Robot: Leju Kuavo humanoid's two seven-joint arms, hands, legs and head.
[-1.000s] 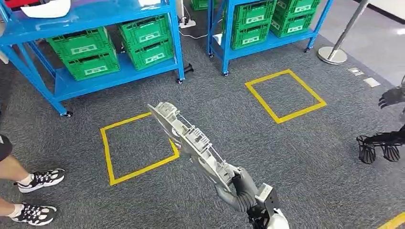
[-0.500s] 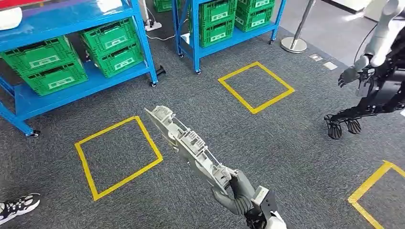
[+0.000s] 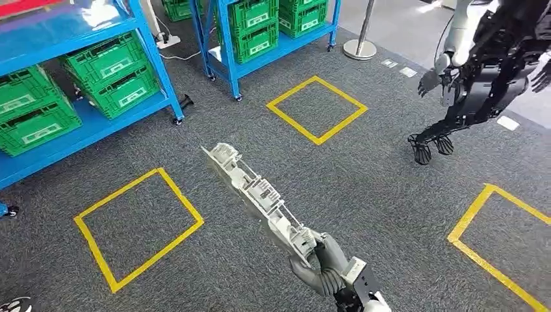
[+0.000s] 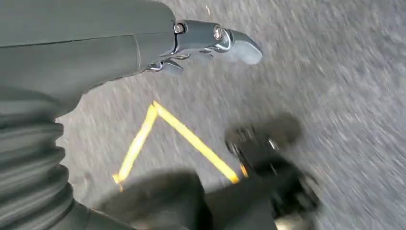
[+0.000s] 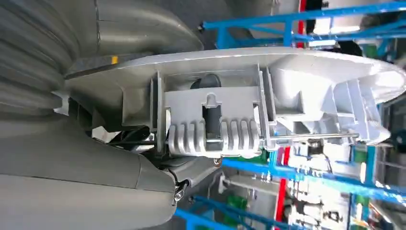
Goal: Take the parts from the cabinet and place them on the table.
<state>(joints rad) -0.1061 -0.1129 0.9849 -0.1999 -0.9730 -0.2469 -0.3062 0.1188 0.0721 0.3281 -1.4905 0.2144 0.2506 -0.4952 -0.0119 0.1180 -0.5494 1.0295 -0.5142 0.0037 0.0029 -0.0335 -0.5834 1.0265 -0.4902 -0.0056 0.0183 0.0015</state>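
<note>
A long grey cast metal part (image 3: 256,192) with ribs and pockets points away from me over the carpet. My right hand (image 3: 321,263) grips its near end low in the head view. In the right wrist view the part (image 5: 268,96) lies across the picture, with the hand's (image 5: 72,158) thick fingers wrapped around its near end. My left hand (image 4: 95,57) hangs over the grey carpet with its fingers stretched out and nothing in them.
Blue racks (image 3: 156,62) with green crates (image 3: 110,71) stand at the far left and back. Yellow tape squares (image 3: 316,108) mark the carpet, another at the right (image 3: 500,240). A second humanoid robot (image 3: 481,71) stands at the far right. A stanchion base (image 3: 359,49) sits behind.
The camera has turned right: racks and tape squares slid left, the person's feet almost left the picture, and more of the other robot came in. The part stays in my right hand.
</note>
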